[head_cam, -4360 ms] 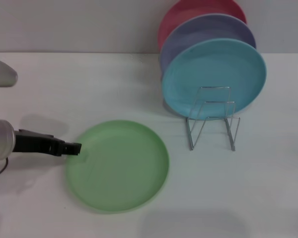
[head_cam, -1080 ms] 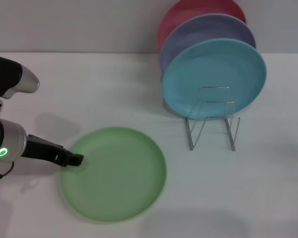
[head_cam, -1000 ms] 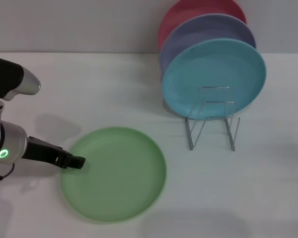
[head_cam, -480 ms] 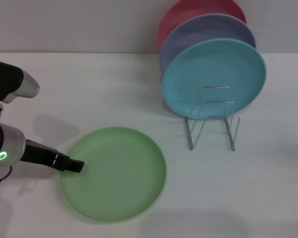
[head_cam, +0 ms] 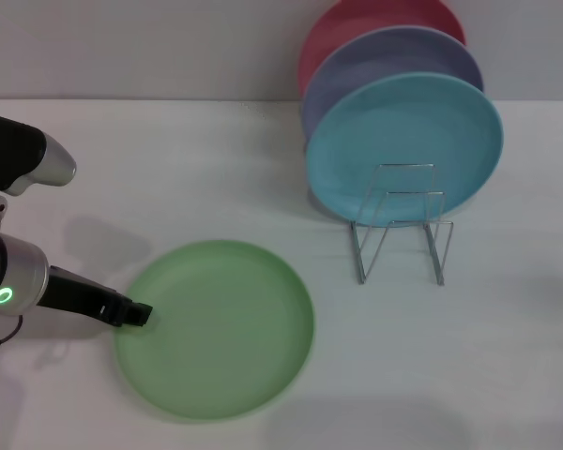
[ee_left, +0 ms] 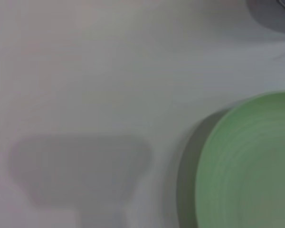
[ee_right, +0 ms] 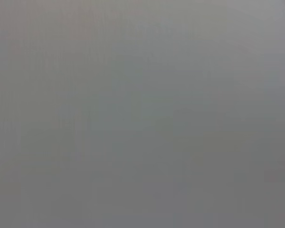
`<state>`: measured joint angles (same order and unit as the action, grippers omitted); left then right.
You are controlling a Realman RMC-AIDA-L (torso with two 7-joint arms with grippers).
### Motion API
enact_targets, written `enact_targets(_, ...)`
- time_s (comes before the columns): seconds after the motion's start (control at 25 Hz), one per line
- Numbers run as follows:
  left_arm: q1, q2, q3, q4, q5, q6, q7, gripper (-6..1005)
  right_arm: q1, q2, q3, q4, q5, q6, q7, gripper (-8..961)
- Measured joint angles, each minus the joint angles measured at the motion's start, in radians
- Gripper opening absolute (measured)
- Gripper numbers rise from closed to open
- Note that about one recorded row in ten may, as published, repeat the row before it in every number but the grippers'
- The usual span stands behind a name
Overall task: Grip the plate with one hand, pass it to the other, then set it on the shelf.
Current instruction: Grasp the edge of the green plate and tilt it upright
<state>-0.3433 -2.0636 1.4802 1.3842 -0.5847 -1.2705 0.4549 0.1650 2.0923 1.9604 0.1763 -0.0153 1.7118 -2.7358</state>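
Note:
The light green plate (head_cam: 216, 328) lies at the front left of the white table; part of it shows in the left wrist view (ee_left: 251, 161) with a shadow along its rim. My left gripper (head_cam: 139, 316), slim and black on a silver-grey wrist with a green ring, reaches in from the left and is open at the plate's left rim. The silver wire shelf (head_cam: 401, 225) stands to the right of the plate, and its front slots hold nothing. My right gripper is out of view; the right wrist view shows only plain grey.
A turquoise plate (head_cam: 403, 141), a lavender plate (head_cam: 394, 56) and a red plate (head_cam: 357, 23) stand upright in a row at the back of the shelf. Bare white table (head_cam: 206, 178) lies between the green plate and the back wall.
The plate has slid a little to the left and towards me since the earliest frame. In the last second my left gripper has drifted slightly down and left at the rim.

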Motion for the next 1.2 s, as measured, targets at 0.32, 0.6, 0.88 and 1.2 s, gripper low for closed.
enact_targets(0.32, -0.005, -0.001, 0.014, -0.001, -0.001, -0.009, 0.002, 394, 0.001, 0.000, 0.000, 0.000, 0.000, 0.000, 0.000, 822)
enact_targets(0.6, -0.012, -0.003, 0.028, 0.009, 0.002, -0.008, 0.001, 155, 0.001, 0.000, 0.000, 0.001, 0.000, 0.002, -0.002, 822)
enact_targets(0.88, -0.017, -0.003, 0.028, 0.010, 0.002, -0.001, 0.002, 37, -0.002, -0.001, 0.000, 0.003, 0.000, 0.003, -0.003, 821)
enact_targets(1.2, -0.017, -0.001, 0.020, 0.050, 0.000, 0.002, 0.002, 15, -0.001, -0.003, 0.000, 0.008, 0.000, 0.009, 0.001, 821)
